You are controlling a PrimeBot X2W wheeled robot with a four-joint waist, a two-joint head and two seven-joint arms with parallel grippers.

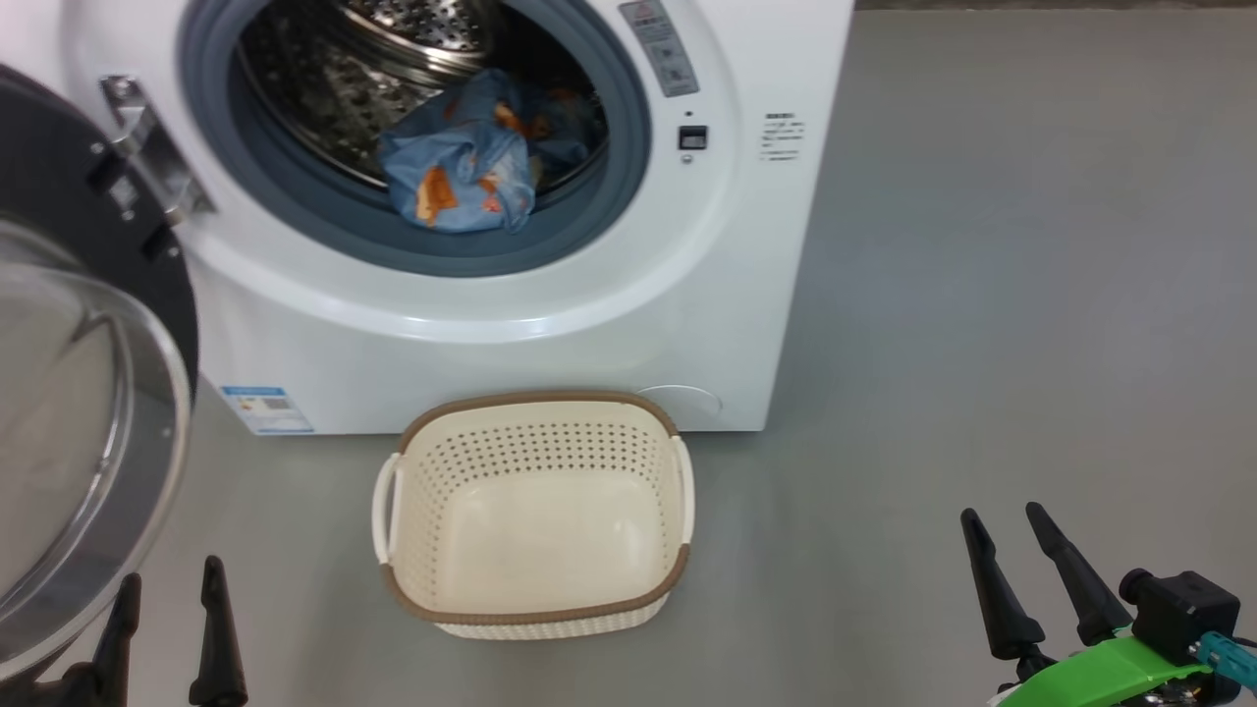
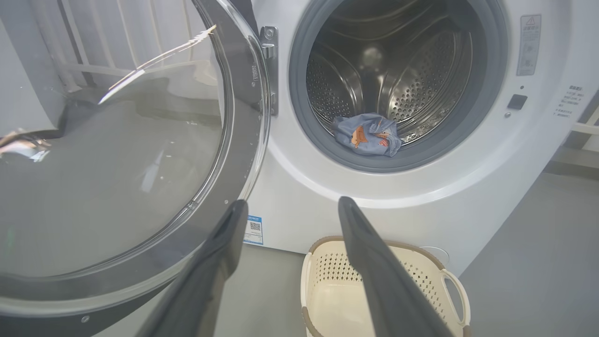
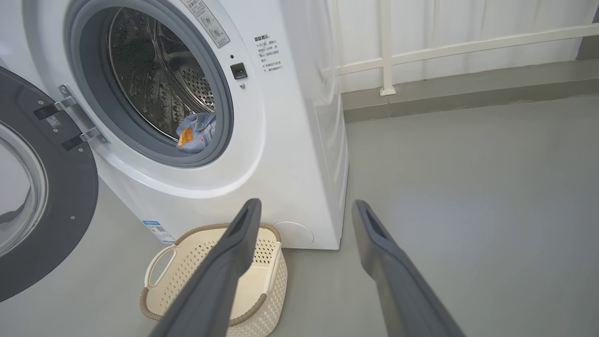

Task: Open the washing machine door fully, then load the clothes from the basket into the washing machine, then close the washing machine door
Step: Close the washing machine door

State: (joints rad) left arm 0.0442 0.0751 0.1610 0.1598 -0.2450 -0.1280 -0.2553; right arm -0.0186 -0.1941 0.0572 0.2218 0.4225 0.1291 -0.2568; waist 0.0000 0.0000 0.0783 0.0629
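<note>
Grey floor [image 1: 982, 295] stretches before a white front-loading washing machine [image 1: 550, 324]. Nearest the camera, the left gripper [image 1: 171, 571] and the right gripper [image 1: 1002, 511] hover over the floor, well short of the machine. Each has its two dark fingers spread apart and holds nothing. Between them, just in front of the machine's base, sits the cream perforated basket [image 1: 535, 398], its bare bottom showing. The washing machine door [image 1: 59, 196] stands swung wide to the left of the machine's opening. Blue printed clothes [image 1: 462, 162] lie bunched at the front lip of the steel drum [image 1: 324, 88], against the grey gasket [image 1: 628, 147].
</note>
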